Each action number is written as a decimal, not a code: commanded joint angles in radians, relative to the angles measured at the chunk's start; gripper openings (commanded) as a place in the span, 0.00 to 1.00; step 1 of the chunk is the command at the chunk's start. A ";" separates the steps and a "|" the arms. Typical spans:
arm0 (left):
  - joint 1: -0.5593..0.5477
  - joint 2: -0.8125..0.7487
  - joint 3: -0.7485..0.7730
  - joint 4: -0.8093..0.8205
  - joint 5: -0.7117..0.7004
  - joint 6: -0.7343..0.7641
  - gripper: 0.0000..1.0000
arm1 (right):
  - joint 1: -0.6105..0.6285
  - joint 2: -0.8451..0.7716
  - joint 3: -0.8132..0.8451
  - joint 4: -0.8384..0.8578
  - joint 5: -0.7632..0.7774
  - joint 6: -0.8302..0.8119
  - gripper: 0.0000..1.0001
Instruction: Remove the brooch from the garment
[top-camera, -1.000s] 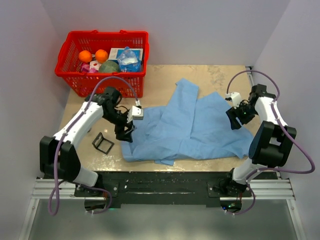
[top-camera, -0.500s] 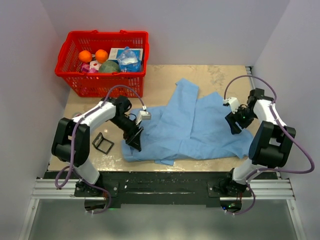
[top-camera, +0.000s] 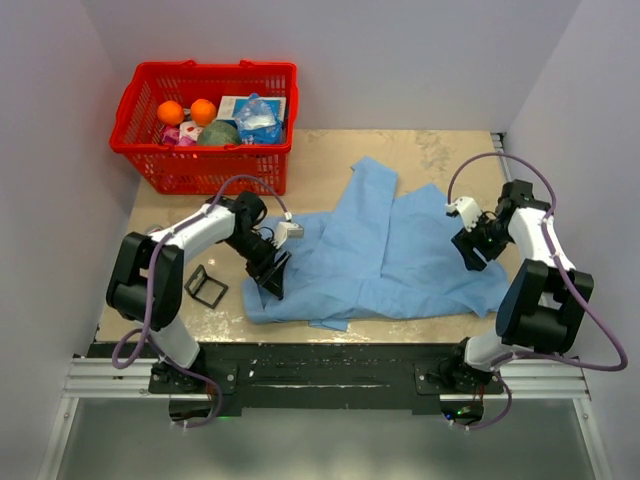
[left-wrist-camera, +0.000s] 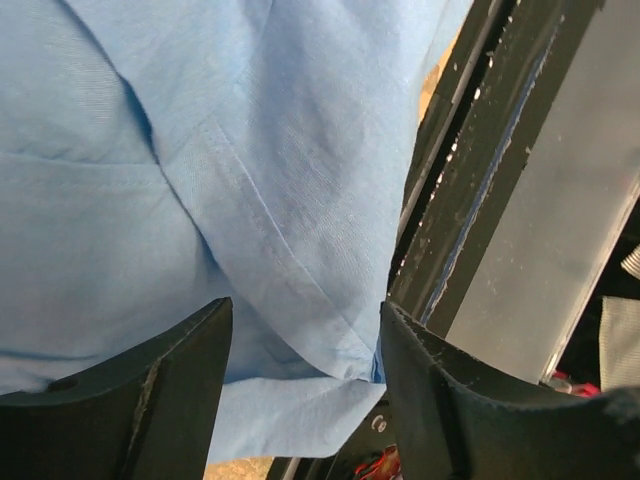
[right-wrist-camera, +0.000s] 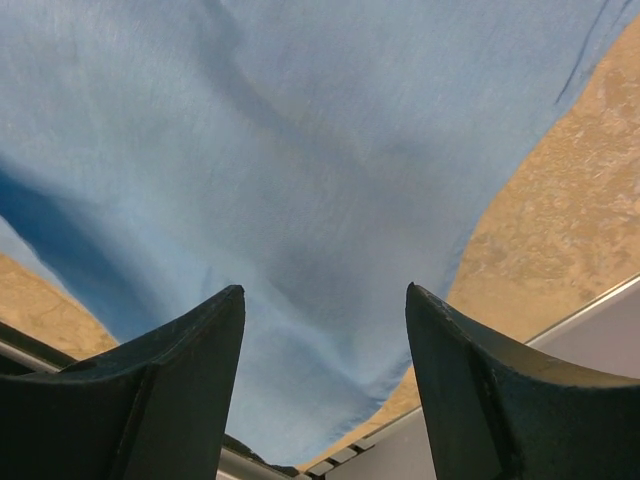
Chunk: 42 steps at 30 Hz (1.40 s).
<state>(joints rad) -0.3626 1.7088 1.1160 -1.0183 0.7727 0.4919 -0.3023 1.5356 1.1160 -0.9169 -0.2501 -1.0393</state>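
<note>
The left arm (top-camera: 185, 233) and right arm (top-camera: 545, 235) have white links, black joints and black jaws. A purple cable (top-camera: 245, 179) loops along each.

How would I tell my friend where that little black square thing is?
Start at the red basket at the table's far left corner, then come toward the near edge, to the bare tabletop just left of the blue shirt. The black square frame lies there: small, flat and hollow, so the table shows through its middle.
</note>
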 joint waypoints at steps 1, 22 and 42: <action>-0.004 -0.092 -0.016 0.070 -0.046 -0.096 0.67 | -0.029 -0.072 -0.076 0.006 0.047 -0.132 0.68; -0.039 0.058 0.050 -0.008 0.054 -0.059 0.00 | -0.279 -0.404 -0.291 -0.186 0.026 -0.922 0.67; -0.039 0.046 0.229 -0.097 -0.078 -0.003 0.00 | -0.287 -0.483 -0.541 0.033 -0.046 -1.384 0.58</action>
<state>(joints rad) -0.4007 1.7523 1.2819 -1.0836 0.6991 0.4904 -0.5838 1.0721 0.6079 -1.0058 -0.2337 -1.9766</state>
